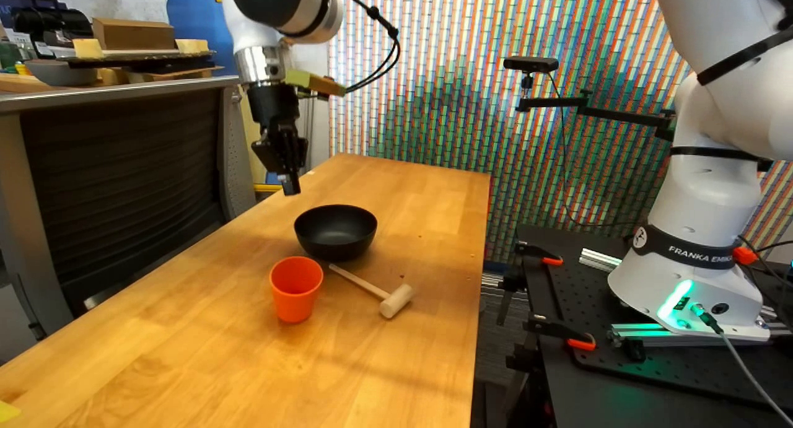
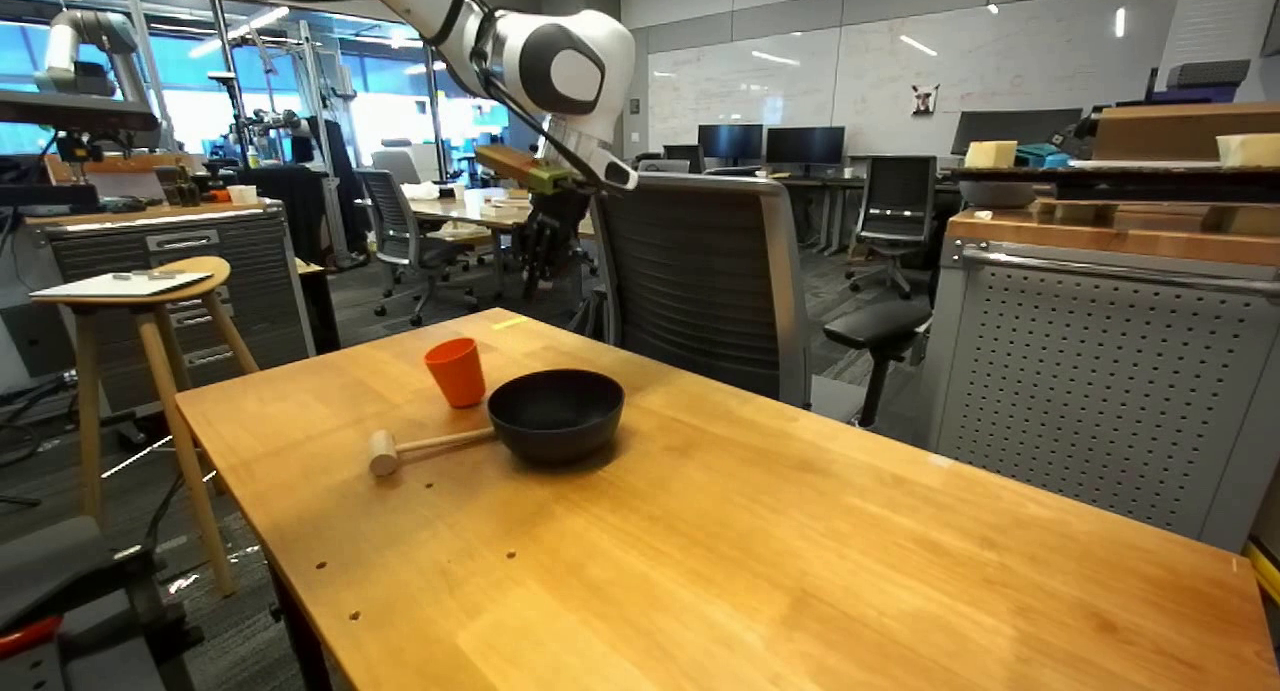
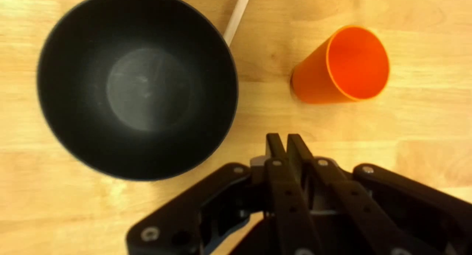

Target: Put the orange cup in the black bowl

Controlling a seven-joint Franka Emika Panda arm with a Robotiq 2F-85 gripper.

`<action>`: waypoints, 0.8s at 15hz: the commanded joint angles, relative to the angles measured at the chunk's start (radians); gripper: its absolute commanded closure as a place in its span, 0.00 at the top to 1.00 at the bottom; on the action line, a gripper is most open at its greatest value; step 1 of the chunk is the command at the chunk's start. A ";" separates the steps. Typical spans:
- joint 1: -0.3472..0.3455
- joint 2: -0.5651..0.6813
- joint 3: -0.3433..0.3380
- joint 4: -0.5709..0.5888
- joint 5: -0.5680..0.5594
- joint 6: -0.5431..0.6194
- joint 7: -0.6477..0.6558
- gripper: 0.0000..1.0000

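Two things come nearest in an exterior view: the black bowl [image 2: 556,436] and, at its left, a wooden mallet [image 2: 425,444], both on the tabletop [image 2: 750,551]. The mallet's handle points rightward to the bowl; whether they touch, I cannot tell. If the bowl is pushed, it may ride up on this handle and stand crooked. The bowl has nothing inside, but its wall is curved, therefore whatever is released close to the rim may lean or slide.

Farther, behind the handle and left of the bowl, the orange cup [image 2: 456,374] stands upright, apart from both. Its foot is narrower than its mouth, so I think a side push can topple it easily; carried too low, it may hit the bowl's rim.

Seemingly farther still, and high above, hang the fingers [image 3: 274,146], pressed together or very nearly, with only a thin gap in the wrist view and nothing held. Coming down so, they will probably knock the cup instead of taking it, because they are not spread.
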 commanded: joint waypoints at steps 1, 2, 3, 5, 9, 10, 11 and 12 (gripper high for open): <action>-0.048 -0.139 -0.005 -0.091 0.057 0.014 -0.040 0.11; -0.061 -0.169 -0.008 -0.110 0.070 0.021 -0.049 0.11; -0.069 -0.192 -0.011 -0.123 0.079 0.026 -0.054 0.11; -0.081 -0.234 -0.017 -0.151 0.094 0.037 -0.072 0.11; -0.066 -0.306 -0.035 -0.218 0.058 0.110 -0.082 0.11; -0.060 -0.319 -0.037 -0.233 0.049 0.135 -0.076 0.11; -0.053 -0.329 -0.038 -0.245 0.035 0.162 -0.074 0.11; -0.048 -0.339 -0.038 -0.258 0.022 0.181 -0.071 0.11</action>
